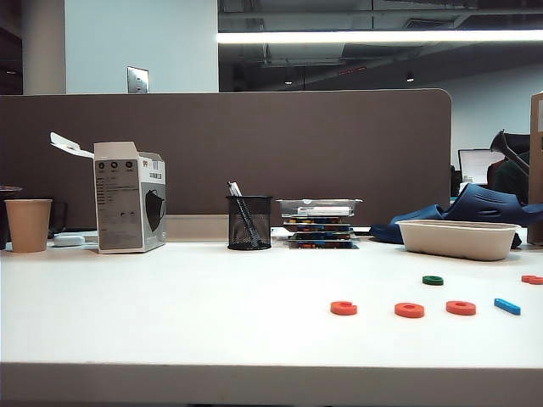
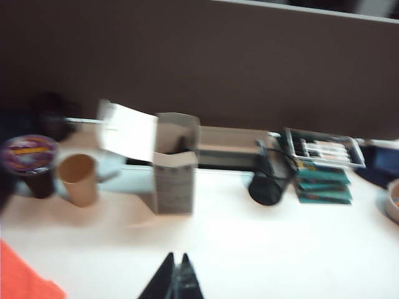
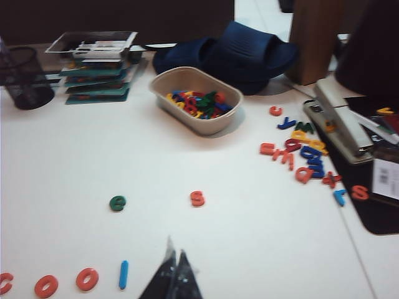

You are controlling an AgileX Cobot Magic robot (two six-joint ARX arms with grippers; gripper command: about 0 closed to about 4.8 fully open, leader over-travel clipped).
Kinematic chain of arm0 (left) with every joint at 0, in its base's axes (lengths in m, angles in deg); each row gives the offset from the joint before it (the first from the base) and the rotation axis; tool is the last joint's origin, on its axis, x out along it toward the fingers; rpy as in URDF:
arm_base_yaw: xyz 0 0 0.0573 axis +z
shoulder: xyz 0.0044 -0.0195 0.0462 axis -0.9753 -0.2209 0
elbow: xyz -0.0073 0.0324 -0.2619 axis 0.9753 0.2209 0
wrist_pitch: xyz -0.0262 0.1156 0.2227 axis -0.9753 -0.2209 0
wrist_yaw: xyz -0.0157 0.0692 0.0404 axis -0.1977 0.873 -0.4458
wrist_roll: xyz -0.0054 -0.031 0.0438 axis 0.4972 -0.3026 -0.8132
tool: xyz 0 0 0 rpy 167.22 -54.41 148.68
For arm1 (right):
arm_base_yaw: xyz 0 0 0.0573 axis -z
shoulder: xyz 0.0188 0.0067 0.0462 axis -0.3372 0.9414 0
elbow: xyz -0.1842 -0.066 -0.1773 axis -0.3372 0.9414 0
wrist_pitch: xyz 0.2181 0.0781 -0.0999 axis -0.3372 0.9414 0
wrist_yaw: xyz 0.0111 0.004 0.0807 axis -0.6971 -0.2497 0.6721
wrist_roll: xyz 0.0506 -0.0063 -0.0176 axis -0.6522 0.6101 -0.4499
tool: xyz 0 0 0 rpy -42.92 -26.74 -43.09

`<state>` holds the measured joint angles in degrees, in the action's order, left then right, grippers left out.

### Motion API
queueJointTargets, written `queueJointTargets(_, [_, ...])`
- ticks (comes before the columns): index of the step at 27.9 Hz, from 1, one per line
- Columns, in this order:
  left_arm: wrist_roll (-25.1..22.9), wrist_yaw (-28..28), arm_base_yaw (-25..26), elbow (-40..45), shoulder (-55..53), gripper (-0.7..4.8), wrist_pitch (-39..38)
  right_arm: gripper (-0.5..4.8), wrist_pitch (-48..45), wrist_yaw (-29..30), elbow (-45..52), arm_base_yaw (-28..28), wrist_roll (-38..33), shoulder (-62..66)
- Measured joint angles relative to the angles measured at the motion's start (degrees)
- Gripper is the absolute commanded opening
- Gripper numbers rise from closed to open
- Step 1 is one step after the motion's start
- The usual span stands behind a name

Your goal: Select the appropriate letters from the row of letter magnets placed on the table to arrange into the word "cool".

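The right claw point(image 3: 176, 274) is clenched, its dark fingertips pressed together into a point with nothing between them, hanging above the white worktop point(image 3: 187, 162). Just beside its tips lies the spelled row: the orange C point(image 3: 5, 283) farthest away, then the first orange O point(image 3: 46, 286), the second orange O point(image 3: 87, 279), and nearest the claw the light-blue bar point(image 3: 123, 275) — four pieces in a line, reading "cool", each apart from its neighbour and none touching the claw. Beyond the claw's tips, further out on the worktop, sit a dark green letter point(image 3: 117, 202) and a lone orange S point(image 3: 197, 198), well apart from each other. Further still stands the beige tray point(image 3: 163, 93) holding mixed coloured letters, with a scatter of loose letters point(image 3: 302, 149) off to one side of it.

The left claw point(image 2: 176, 277) is likewise clenched and empty, its two black fingers meeting at the tips — the view is blurred. Ahead of it on the worktop stand an open white carton point(image 2: 175, 165), a paper cup point(image 2: 78, 179) and a black mesh pen holder point(image 2: 269, 180).

In the exterior view no arm shows; the row lies on the right half of the worktop.
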<state>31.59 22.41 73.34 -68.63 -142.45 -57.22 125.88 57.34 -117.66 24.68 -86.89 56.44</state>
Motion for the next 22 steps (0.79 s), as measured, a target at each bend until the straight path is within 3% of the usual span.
queueJointTargets(6, [-2.01,2.23,-0.39,10.58,14.34,-0.05,-0.02,-0.06,-1.33,0.87,5.42,-0.81,-1.31,-4.20])
queueJointTargets(15, [-0.66,1.40,-0.42,29.44,37.22,-0.05,1.62,-0.06,-9.57,2.80,11.87,-0.92,-1.73,-11.15])
queueJointTargets(19, [-0.70,1.36,-0.39,43.82,52.65,-0.05,7.41,-0.06,-16.46,4.11,17.86,-0.96,-3.58,-11.47])
queueJointTargets(22, [-0.72,1.36,-0.39,50.84,58.10,-0.05,13.00,-0.06,-20.46,4.13,22.45,-0.96,-3.63,-11.47])
